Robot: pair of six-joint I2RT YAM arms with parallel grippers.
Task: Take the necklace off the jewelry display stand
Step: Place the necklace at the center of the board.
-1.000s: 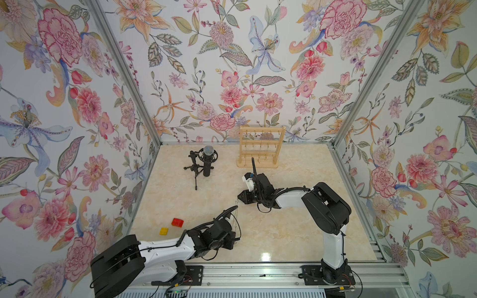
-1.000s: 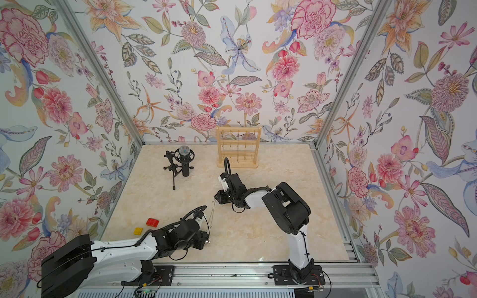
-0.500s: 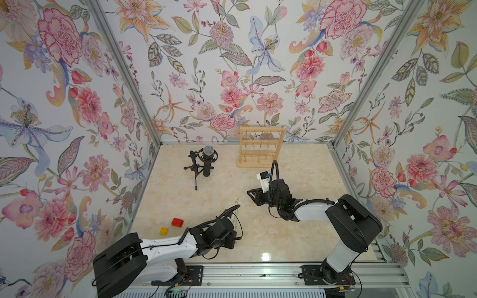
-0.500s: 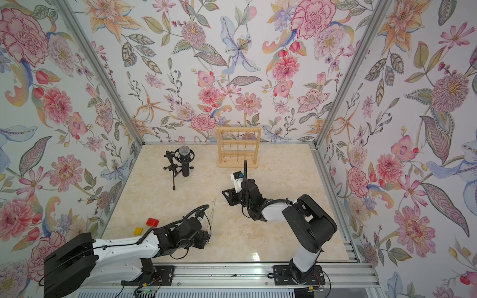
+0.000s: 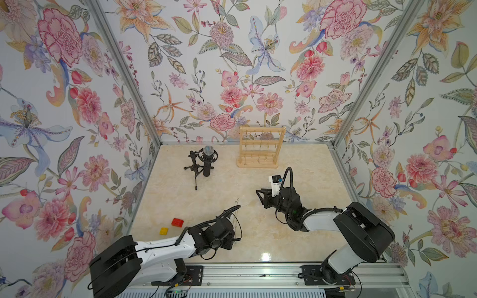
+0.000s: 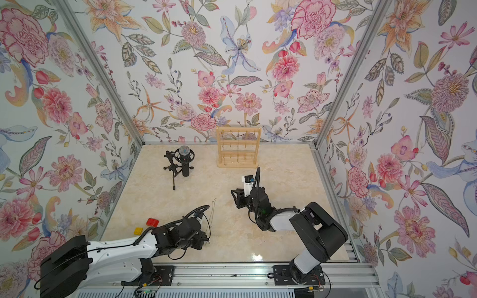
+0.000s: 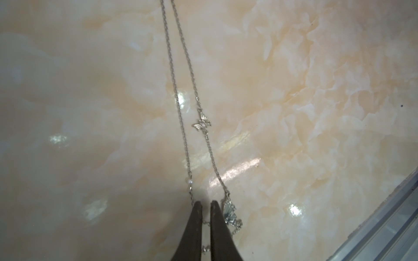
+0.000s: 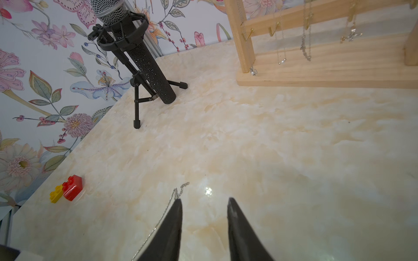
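Near-left edge: a yellow toy brick just beside a red toy brick, and behind them a black microphone on its small tripod. Left gripper is low over the marble tabletop, jaws parted by only a narrow slit, nothing clamped. The necklace, a thin silver chain with a small winged charm, lies flat on the tabletop off the stand, its near loop crossing that slit. Jewelry display stand is upright at the back wall, other chains on its hooks, well apart from the necklace; in front of it the right gripper, jaws about a third open, empty.
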